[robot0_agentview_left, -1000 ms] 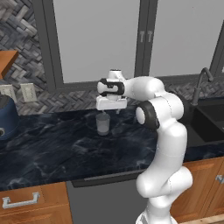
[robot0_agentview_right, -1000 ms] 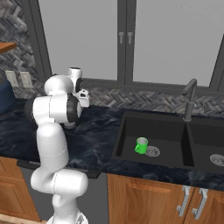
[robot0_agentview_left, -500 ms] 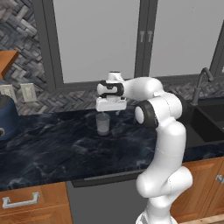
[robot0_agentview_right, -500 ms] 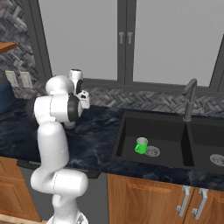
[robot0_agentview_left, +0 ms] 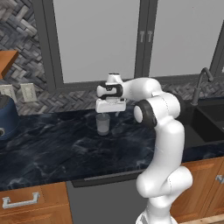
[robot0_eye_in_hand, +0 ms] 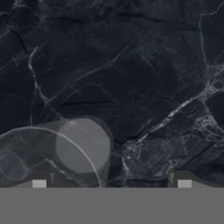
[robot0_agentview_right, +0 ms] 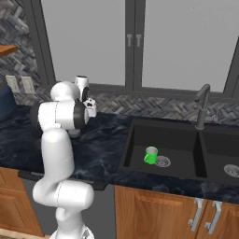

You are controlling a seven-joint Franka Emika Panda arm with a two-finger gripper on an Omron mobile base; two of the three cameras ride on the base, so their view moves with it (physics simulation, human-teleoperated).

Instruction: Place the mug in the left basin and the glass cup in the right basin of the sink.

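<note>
I am viewing the white arm's two-finger gripper [robot0_agentview_left: 108, 114] as it is hanging directly above the small clear greyish glass cup [robot0_agentview_left: 103, 124], which is standing upright on the dark marbled countertop [robot0_agentview_left: 52, 148], well to the left of the sink. From the left base camera, the fingers are lying partly behind the pale hand block, so I am judging the clearance between their tips and the cup's rim only roughly; they are appearing just above it, not yet around it.

In the hand view, the two dark finger tips [robot0_eye_in_hand: 39, 179] are standing far apart at the bottom edge, so the jaws are spread wide and are gripping nothing. The cup [robot0_eye_in_hand: 57, 153] is sitting low and left in this view, its near wall cut off by the lower edge, and its see-through body is making its outline hard to trace against the veined stone.

From the right base camera, the arm's own shoulder and elbow are covering most of the cup, and the hand [robot0_agentview_right: 89, 106] is showing only as a sliver beyond them.

The small bright green mug [robot0_agentview_right: 151, 155] is resting in the left basin [robot0_agentview_right: 140, 149] of the wide black double sink [robot0_agentview_right: 182, 154], beside the round metal drain [robot0_agentview_right: 162, 161]. The right basin [robot0_agentview_right: 219, 158] is being cropped by the frame's right edge, to the right of the dark curved faucet [robot0_agentview_right: 202, 105].
</note>
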